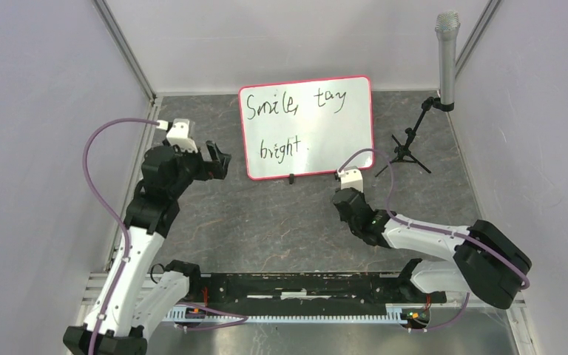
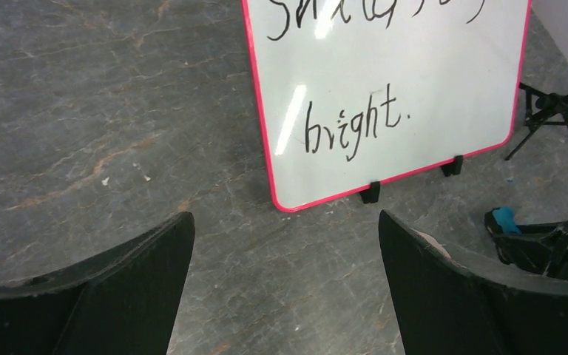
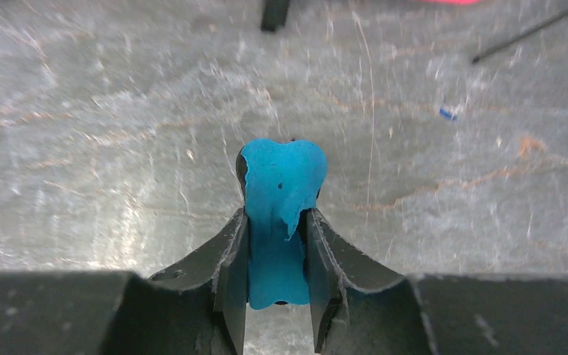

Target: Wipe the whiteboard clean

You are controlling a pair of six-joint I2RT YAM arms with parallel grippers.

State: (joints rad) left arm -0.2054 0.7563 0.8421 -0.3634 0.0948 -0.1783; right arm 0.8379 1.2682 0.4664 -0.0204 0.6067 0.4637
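Top view: a whiteboard [image 1: 325,144] with a pink-red frame stands propped on small black feet at the back of a grey stone-patterned desk [image 1: 266,222]. Two lines of black handwriting cover it, and none of it is wiped. The left claw [image 1: 220,159] hangs just beside the board's left edge, apart from it. The right claw [image 1: 342,194] sits low over the desk just in front of the board's lower right corner. A microphone on a stand [image 1: 447,52] rises to the right of the board.

Left wrist view: the left claw [image 2: 287,218] is spread wide with nothing in it. The board [image 2: 429,89] stands ahead and to the right, its lower line reading "bright." At the far right, a patch of blue eraser [image 2: 504,220] shows at the right claw.

Right wrist view: the right claw [image 3: 277,222] is clamped on the eraser [image 3: 281,185], a soft blue block squeezed between both fingers. Its end sticks out past the tips, close over the desk.

The step in hand looks like raising the eraser to the writing. To do it well, lift it off the desk and turn a broad face flat to the board. Press lightly, as a propped board may slide or tip back. Wipe in overlapping strokes from the top line down.
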